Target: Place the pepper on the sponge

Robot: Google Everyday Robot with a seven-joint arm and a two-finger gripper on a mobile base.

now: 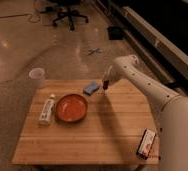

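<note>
The light-blue sponge [91,88] lies near the far edge of the wooden table [112,130]. Just to its right, my gripper [106,86] hangs from the white arm that reaches in from the right. A small dark red pepper [105,85] is held in it, slightly above the tabletop. The pepper is beside the sponge and apart from it.
An orange-red bowl [71,107] sits left of centre with a white labelled tube [46,110] to its left. A clear cup [37,77] stands at the far left corner. A black-edged smartphone lies at the near right edge. An office chair stands on the floor behind.
</note>
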